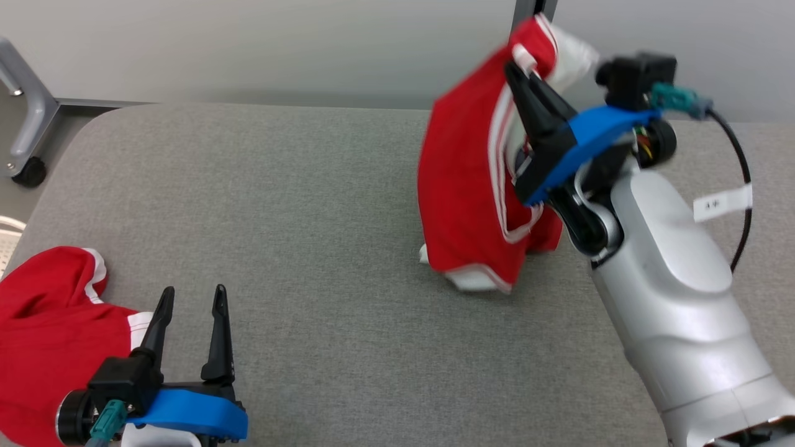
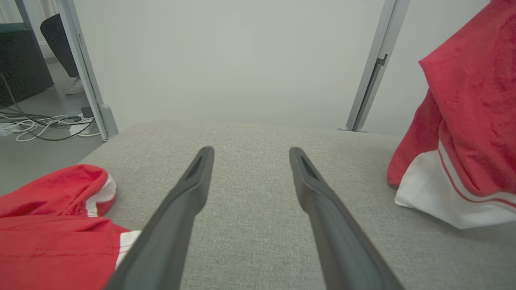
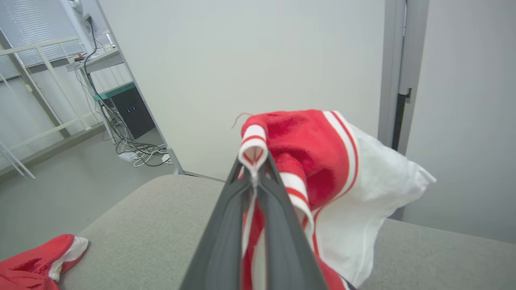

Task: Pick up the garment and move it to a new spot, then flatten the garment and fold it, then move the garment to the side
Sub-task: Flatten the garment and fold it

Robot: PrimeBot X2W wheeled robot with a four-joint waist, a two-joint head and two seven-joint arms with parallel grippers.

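Two right fingers (image 3: 224, 235) clamp the hanging red garment (image 1: 461, 186) while the left fingers (image 2: 180, 209) stand apart.

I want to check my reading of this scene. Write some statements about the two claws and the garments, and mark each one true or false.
1. The right claw is shut on the red and white garment. True.
2. The left claw holds a garment. False: it is open and empty above the gray table.
3. The held garment lies flat on the table. False: it hangs bunched from the right claw.
4. A second red garment lies beside the left claw. True.
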